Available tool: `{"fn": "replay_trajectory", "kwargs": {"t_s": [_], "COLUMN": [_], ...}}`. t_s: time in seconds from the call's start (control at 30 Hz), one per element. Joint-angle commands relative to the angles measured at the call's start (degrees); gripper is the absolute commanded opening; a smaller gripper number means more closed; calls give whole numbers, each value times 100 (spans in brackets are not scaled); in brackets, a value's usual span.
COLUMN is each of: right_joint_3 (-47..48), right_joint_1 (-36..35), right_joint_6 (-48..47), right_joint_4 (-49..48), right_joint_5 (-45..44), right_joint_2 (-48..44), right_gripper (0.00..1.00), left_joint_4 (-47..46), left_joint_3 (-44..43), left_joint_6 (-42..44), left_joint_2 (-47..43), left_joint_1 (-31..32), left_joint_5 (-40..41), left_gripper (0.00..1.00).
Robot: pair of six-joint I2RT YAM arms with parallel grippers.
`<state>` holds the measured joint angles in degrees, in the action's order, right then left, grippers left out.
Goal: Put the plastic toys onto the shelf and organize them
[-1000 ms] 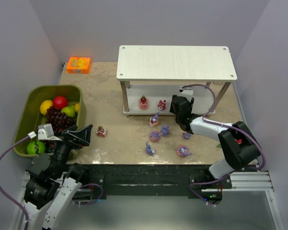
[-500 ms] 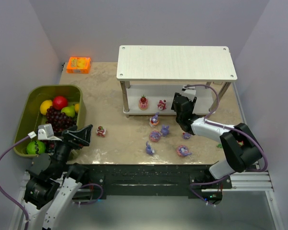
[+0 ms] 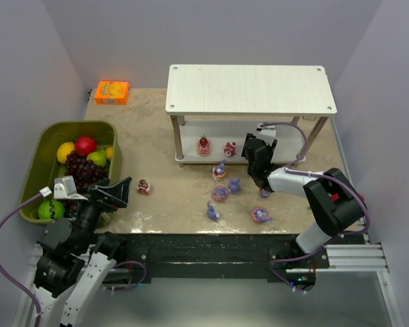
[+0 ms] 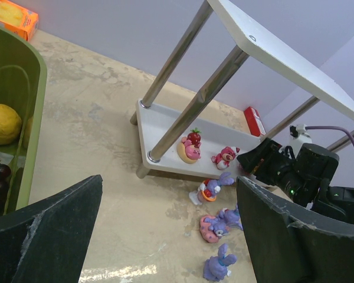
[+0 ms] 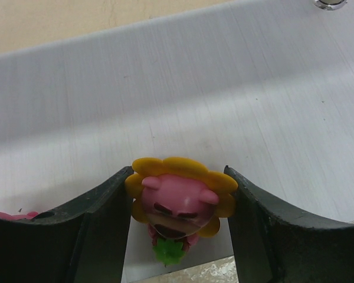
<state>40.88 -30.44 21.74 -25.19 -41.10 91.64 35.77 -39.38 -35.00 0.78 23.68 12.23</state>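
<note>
Grips flower toy (image 5: pixel 177 200) in right gripper (image 5: pixel 178 174), one finger (image 5: pixel 100 227) pressed against the yellow petals on each side. Faces the wrist camera with pink face; petal ring toward upper frame, green tip toward lower edge, so long axis runs up-down in that view. Sits lower middle of frame, over near edge of lower board (image 5: pixel 224 88); cannot tell if touching it. Leaves bare board above and to the right; a leg foot (image 5: pixel 329 3) at upper right corner, part of a pink toy at lower left edge.

In top view, reaches right gripper (image 3: pixel 253 151) in under shelf (image 3: pixel 251 88) top, centre-right of frame, just right of pink toy (image 3: pixel 230 148) and red cake toy (image 3: pixel 204 145), both upright on lower board. Shows bunnies (image 3: pixel 220 193) scattered on table (image 3: pixel 143 136) in front of shelf, frame centre, with small red toy (image 3: pixel 144 186) apart to their left.

Hovers left gripper (image 3: pixel 112 193) at lower left beside bin (image 3: pixel 78 123), jaws wide apart, nothing between, well apart from every toy.
</note>
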Motion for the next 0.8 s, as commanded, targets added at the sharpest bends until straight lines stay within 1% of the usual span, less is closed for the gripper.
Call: {"fn": "replay_trajectory", "kwargs": {"t_s": [0.0, 0.17, 0.23, 0.4, 0.47, 0.63, 0.77], "right_joint_3": [-19, -19, -54, -142, -133, -2, 86], "right_joint_1": [20, 11, 11, 11, 11, 20, 20], "right_joint_6": [112, 173, 182, 173, 138, 50, 102], "right_joint_4": [-408, -267, -267, -188, -144, 93, 339], "right_joint_5": [-196, -126, -117, -21, 14, 137, 208], "right_joint_2": [-76, -93, -163, -365, -453, -533, -647], "right_gripper": [53, 55, 60, 68, 73, 77, 77], "left_joint_4": [-17, -26, -26, -26, -26, -26, -17], "left_joint_3": [-53, -44, -44, -44, -35, -44, -35], "left_joint_6": [-77, -77, -77, -85, -85, -77, -86], "left_joint_2": [-104, -104, -104, -104, -104, -104, -113], "left_joint_1": [-39, -39, -39, -39, -39, -39, -39], "left_joint_5": [34, 34, 43, 25, 25, 16, 34], "left_gripper": [100, 100, 99, 99, 99, 100, 99]}}
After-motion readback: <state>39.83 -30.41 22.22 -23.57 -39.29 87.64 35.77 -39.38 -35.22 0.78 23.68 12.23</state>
